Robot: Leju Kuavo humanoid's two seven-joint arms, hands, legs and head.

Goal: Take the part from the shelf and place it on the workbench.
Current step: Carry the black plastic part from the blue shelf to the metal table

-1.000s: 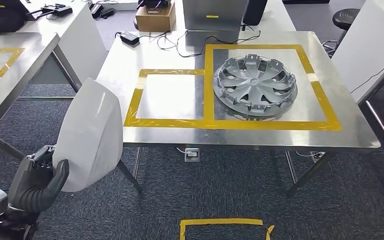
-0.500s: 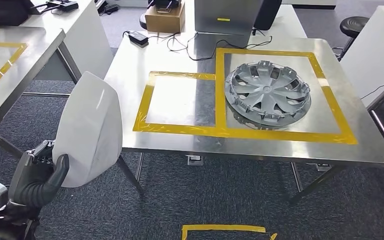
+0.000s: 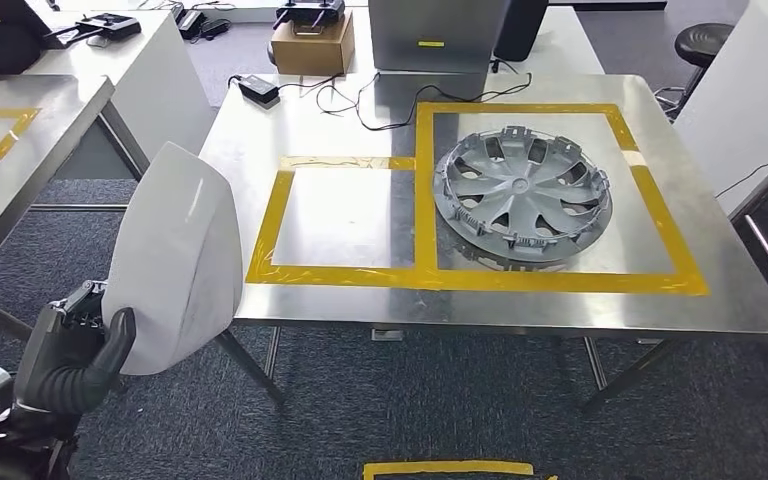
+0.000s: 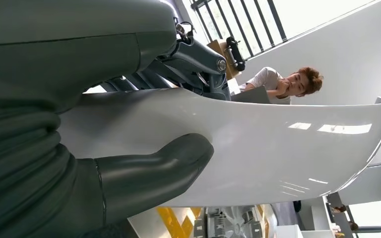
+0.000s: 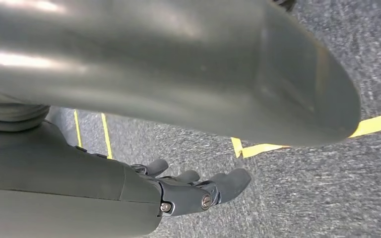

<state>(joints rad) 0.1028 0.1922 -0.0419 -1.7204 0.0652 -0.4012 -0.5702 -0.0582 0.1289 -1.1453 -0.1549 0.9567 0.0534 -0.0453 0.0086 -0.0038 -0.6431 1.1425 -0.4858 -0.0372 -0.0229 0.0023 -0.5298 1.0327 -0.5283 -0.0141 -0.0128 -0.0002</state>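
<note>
White curved part sits gripped in the left hand, thumb across its face, held off the workbench's left front corner above the carpet. The right hand hangs with fingers loosely extended, holding nothing. Since half a second ago the whole view has shifted slightly; the grip looks unchanged. A hubcap lies in the larger yellow-taped square.

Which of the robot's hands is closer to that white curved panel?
Left. The left hand grips the white panel, thumb pressed on its face, beside the workbench. The right hand hangs over the carpet floor, holding nothing, apart from the panel.
</note>
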